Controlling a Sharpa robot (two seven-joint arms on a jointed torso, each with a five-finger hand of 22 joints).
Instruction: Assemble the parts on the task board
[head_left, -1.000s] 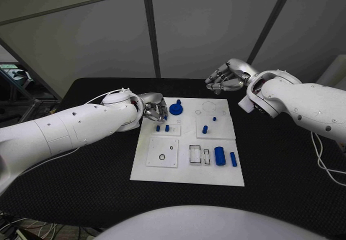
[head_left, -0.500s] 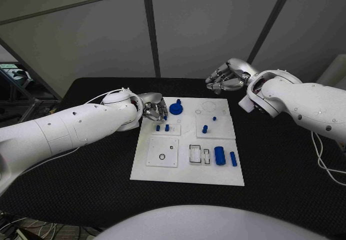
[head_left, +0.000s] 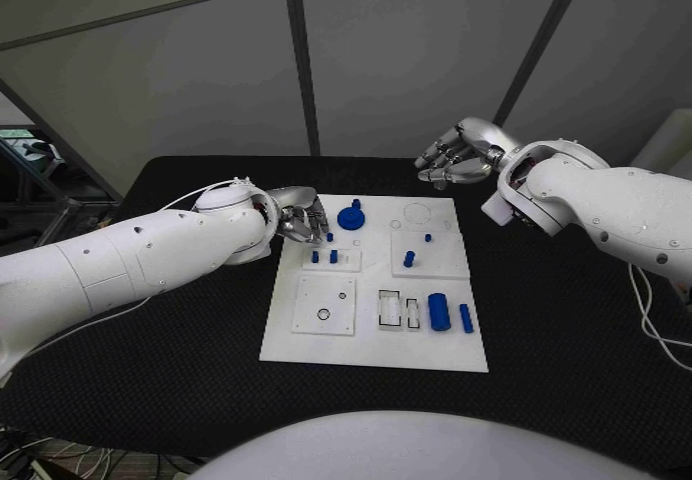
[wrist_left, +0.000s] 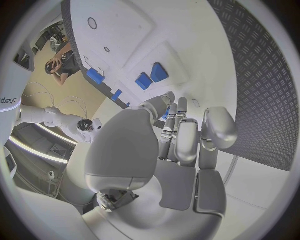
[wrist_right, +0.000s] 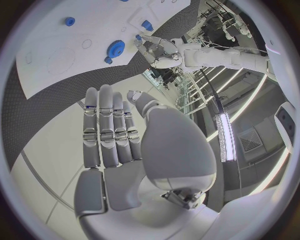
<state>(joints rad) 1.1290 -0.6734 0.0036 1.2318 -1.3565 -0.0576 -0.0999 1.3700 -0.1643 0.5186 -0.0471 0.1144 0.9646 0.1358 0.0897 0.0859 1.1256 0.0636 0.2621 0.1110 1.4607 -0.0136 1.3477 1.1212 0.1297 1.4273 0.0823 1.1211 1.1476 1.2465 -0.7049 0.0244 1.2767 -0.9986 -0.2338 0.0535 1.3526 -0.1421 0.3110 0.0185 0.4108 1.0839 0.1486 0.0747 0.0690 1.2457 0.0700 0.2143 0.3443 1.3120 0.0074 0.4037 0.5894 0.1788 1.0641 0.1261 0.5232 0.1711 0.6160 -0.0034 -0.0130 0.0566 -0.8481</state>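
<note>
The white task board (head_left: 372, 345) lies mid-table. A blue gear (head_left: 351, 216) stands near its far left corner, also seen as the gear (wrist_right: 115, 48) from the right wrist. My left hand (head_left: 302, 219) hovers at the board's far left edge, beside the gear, fingers curled in. A small blue peg (head_left: 329, 237) sits right at its fingertips and shows as a blue sliver (wrist_left: 167, 113) between thumb and fingers; whether it is gripped I cannot tell. Two short pegs (head_left: 325, 257) stand just nearer. My right hand (head_left: 453, 160) hangs beyond the board's far edge, fingers (wrist_right: 106, 130) straight, holding nothing.
More blue pegs (head_left: 408, 259) stand on the right half of the board, and two blue cylinders (head_left: 449, 313) lie near its near right corner beside rectangular slots (head_left: 391, 308). A plate with round holes (head_left: 325, 305) is at the near left. Black table (head_left: 173, 350) surrounds the board.
My left hand has drawn slightly to the left, away from the gear. My right hand has hardly moved.
</note>
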